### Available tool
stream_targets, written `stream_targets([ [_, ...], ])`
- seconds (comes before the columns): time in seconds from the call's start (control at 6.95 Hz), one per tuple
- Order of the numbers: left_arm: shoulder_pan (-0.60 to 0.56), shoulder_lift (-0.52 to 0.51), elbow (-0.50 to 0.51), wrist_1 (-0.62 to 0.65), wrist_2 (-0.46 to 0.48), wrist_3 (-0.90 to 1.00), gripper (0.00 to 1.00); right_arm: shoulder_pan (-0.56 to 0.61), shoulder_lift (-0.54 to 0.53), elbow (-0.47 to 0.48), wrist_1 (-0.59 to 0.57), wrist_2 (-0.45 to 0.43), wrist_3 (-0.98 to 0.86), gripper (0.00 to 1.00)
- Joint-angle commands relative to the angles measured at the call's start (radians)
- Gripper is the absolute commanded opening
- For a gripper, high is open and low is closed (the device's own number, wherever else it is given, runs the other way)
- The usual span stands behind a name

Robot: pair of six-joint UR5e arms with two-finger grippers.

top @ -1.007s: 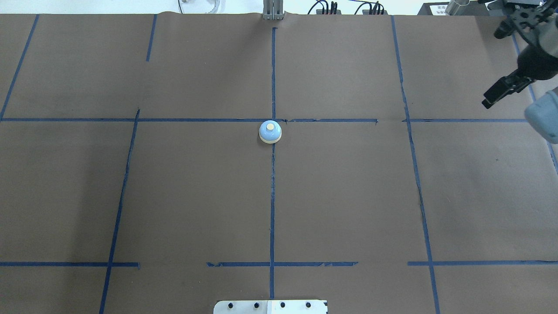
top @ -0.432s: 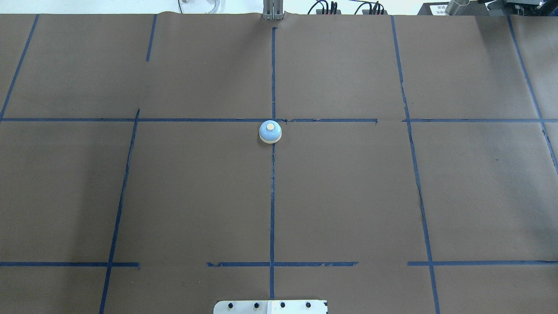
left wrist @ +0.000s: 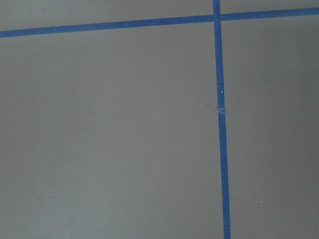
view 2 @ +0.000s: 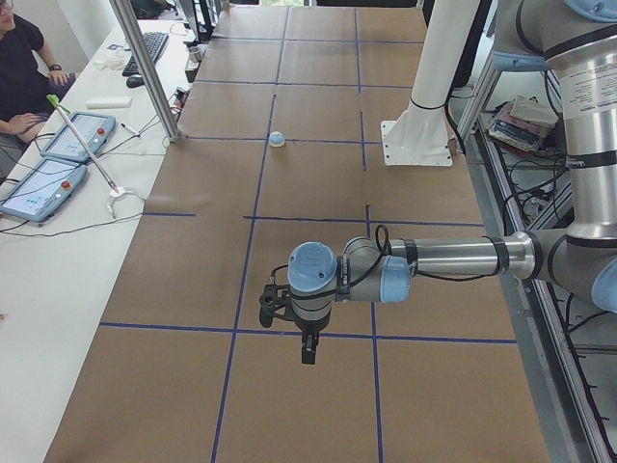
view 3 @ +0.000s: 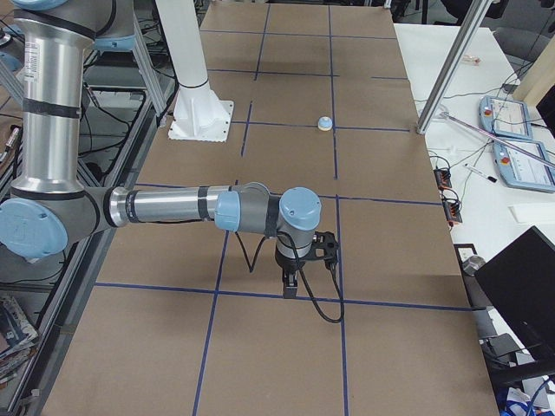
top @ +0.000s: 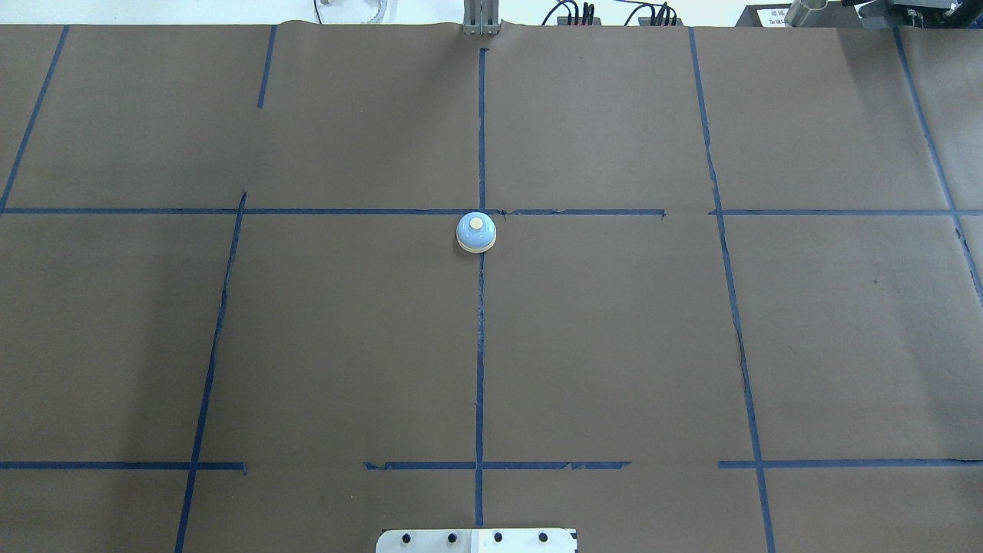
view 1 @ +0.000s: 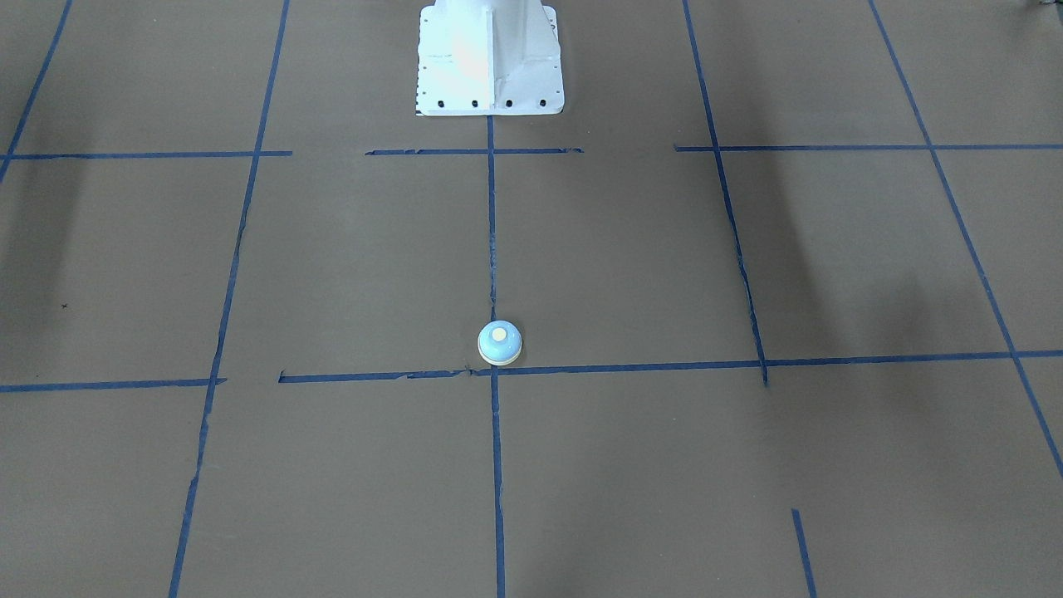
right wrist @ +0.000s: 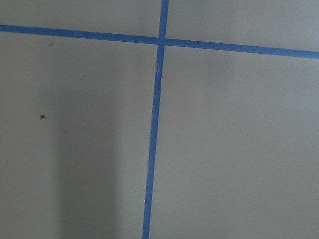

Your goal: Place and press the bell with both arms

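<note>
Watching the bell [top: 476,231], unmoved, I see left gripper [view 2: 306,345] and right gripper [view 3: 290,286] well apart from it. The right one is gone from overhead, and I cannot tell either's opening.

Bright, even, diffuse light from above; no hard glare on the matte brown desk [top: 614,346]. Overhead view: soft dim patch at left, pale strip along the top washed out. Front-facing view: broad soft dark streaks at far left and right of centre, white pedestal [view 1: 490,58] overexposed. The bell [top: 476,232] sharp, with a tiny soft shadow. Right wrist view: faint vertical shadow band on left. Left wrist view flat, slightly soft. Side views sharp, mild wide-angle stretch at edges.
</note>
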Motion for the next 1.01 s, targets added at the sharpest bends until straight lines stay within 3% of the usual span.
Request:
stream_targets([
  [0.0, -0.001, 0.0, 0.006, 0.0, 0.0, 0.0, 1.0, 0.002, -0.004, -0.004, 0.0, 0.002, -0.001, 1.0],
  [0.86, -0.001, 0.0, 0.012, 0.0, 0.002, 0.0, 1.0, 0.002, -0.002, -0.004, 0.0, 0.025, -0.001, 1.0],
])
